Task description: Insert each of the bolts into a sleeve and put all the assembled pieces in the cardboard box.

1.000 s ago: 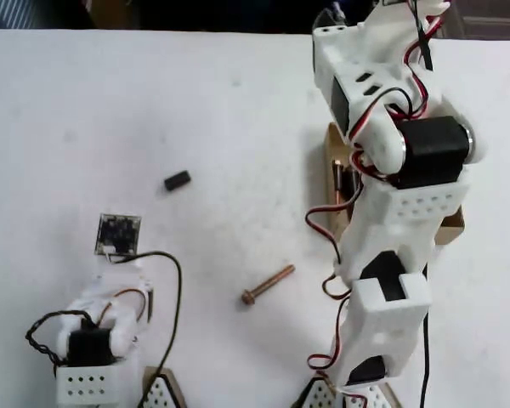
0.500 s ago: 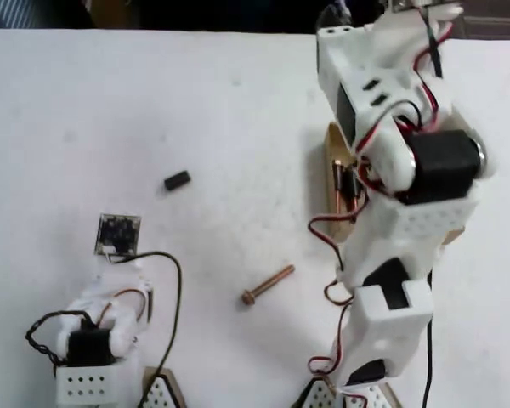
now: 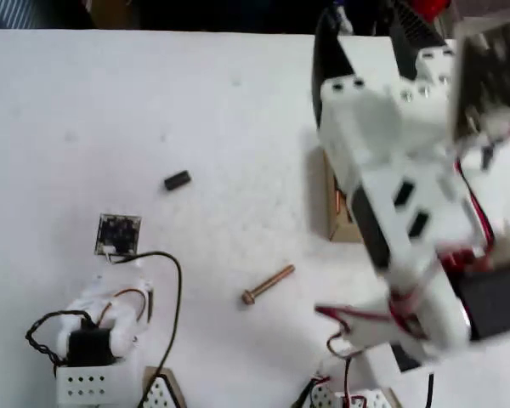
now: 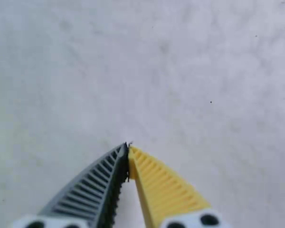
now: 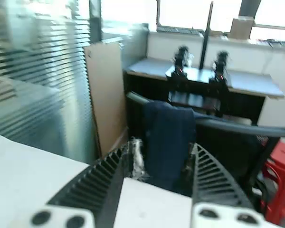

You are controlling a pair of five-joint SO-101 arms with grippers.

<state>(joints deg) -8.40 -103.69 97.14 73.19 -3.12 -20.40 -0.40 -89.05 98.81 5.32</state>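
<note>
A loose bolt point(image 3: 268, 284) lies on the table point(image 3: 195, 102), well apart from its black sleeve point(image 3: 177, 180) — both nearer my left claw point(image 4: 128, 148), parked with tips pressed together, than my right claw point(image 5: 161, 147), raised high by the cardboard box point(image 3: 331, 228), jaws spread and empty. Copper pieces sit boxed; I judge a fresh pickup comes next — bolt, then sleeve.

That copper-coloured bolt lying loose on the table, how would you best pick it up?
Grip the bolt around the middle of its shaft, coming straight down from above and closing across its length. It lies flat on the table at a slant, so both sides of the thin shaft are free; the wider head would likely pinch less evenly.
</note>
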